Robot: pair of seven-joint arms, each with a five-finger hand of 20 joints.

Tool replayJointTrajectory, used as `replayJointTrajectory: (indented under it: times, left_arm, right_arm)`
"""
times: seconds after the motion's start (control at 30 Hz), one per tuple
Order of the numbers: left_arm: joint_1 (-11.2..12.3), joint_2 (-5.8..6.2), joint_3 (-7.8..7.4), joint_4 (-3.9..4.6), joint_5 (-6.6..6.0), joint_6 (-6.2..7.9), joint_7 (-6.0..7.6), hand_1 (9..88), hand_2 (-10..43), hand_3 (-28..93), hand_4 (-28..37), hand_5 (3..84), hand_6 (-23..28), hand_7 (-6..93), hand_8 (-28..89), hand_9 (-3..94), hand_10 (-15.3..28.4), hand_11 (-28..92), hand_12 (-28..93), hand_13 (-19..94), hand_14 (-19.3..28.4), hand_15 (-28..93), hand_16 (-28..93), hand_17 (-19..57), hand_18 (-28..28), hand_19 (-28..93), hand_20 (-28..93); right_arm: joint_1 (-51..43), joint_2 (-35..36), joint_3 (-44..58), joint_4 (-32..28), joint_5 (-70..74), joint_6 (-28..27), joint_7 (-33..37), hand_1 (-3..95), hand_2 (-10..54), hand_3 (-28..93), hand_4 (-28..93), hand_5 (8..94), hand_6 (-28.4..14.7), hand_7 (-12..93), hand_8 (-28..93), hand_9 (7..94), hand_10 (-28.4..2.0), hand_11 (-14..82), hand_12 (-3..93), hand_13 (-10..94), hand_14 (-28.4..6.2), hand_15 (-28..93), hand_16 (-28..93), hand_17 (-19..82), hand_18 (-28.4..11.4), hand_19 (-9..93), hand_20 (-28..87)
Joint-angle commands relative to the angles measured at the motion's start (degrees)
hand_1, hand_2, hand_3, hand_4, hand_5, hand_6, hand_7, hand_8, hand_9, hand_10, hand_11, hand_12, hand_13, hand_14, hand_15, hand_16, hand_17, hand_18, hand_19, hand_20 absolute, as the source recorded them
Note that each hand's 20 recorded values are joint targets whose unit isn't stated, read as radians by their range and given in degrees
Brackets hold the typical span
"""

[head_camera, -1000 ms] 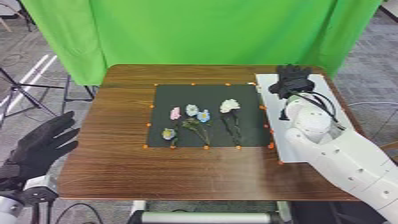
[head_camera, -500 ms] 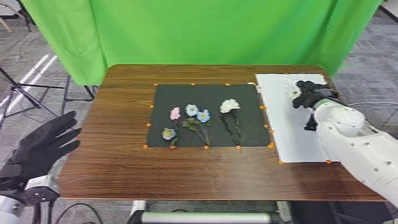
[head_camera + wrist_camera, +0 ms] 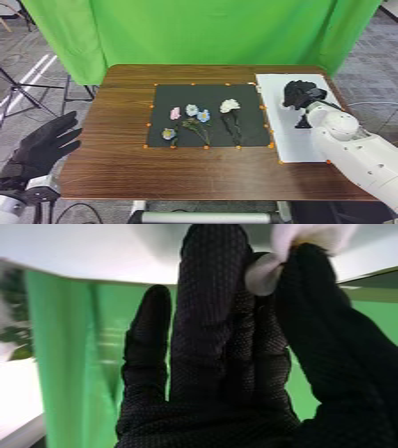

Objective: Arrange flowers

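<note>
Item: right hand [image 3: 299,93], over the white sheet [image 3: 295,142] at right, thumb and fingertips closed on a white flower [image 3: 286,235]. Item: left hand [image 3: 37,150], near left, by the table [image 3: 169,175], fingers straight. Item: black mat [image 3: 182,91], left of the sheet, bearing one pink flower [image 3: 175,113], one white blossom [image 3: 229,105], three blue-toned flowers [image 3: 203,116].

Curtain [image 3: 204,35]: behind the tabletop [image 3: 102,172]
Mat [image 3: 167,93]: on the tabletop, just left of the sheet [image 3: 298,150]
Front-left flower [image 3: 169,134]: on the mat
Rear-left flower [image 3: 175,114]: on the mat, behind the front-left flower
Two middle flowers [image 3: 203,116]: on the mat, between the rear-left flower and the right-hand flower [image 3: 229,106]
</note>
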State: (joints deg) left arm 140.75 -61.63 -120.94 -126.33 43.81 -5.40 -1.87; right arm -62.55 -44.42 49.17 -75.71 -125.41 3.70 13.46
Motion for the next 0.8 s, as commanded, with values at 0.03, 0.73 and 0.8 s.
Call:
replayJointTrajectory:
  times: [0.03, 0.73, 0.8]
  left_arm:
    - [0.6, -0.39, 0.02, -0.15, -0.01, -0.36, -0.34, 23.4, -2.6, 69, -28.3, 25.8, 2.4, 18.6, -10, 19.7, 9.6, 12, 18, 15, 12.5, 15, 6, -12.1, 18.9, 37, 10]
    - [0.5, -0.45, 0.06, -0.17, -0.09, -0.37, -0.53, 23.4, -2.3, 69, -28.3, 25.9, 2.4, 18.5, -9, 19.7, 9.6, 12, 18, 15, 12.6, 16, 6, -12.0, 18.9, 37, 10]
    - [0.2, -0.24, 0.25, -0.01, -0.1, -0.43, -0.58, 23.4, -2.3, 69, -28.3, 25.9, 2.4, 18.5, -9, 19.7, 9.6, 12, 18, 15, 12.6, 16, 6, -12.1, 18.9, 37, 10]
  right_arm:
    - [-2.9, -0.7, 1.5, -4.0, -0.8, -5.8, -2.5, 49.4, -9.5, 78, -28, 65.8, 4.6, 54, -3, 84.3, -3.8, 18.0, 47.7, 87, 2.2, 33, 38, 29, -12.2, 72, 39]
    - [-15.4, -0.2, 9.8, -21.3, 10.8, -6.0, -2.8, 49.5, -9.5, 83, -28, 70.0, 2.7, 53, 1, 87.1, -2.2, 20.3, 54.5, 89, 2.6, 41, 40, 33, -13.5, 73, 42]
    - [-15.2, -0.6, 9.2, -21.0, 9.9, -7.2, -2.9, 49.6, -9.5, 83, -28, 70.1, 2.7, 53, 0, 87.0, -2.1, 20.3, 54.4, 89, 2.6, 41, 39, 33, -13.5, 73, 42]
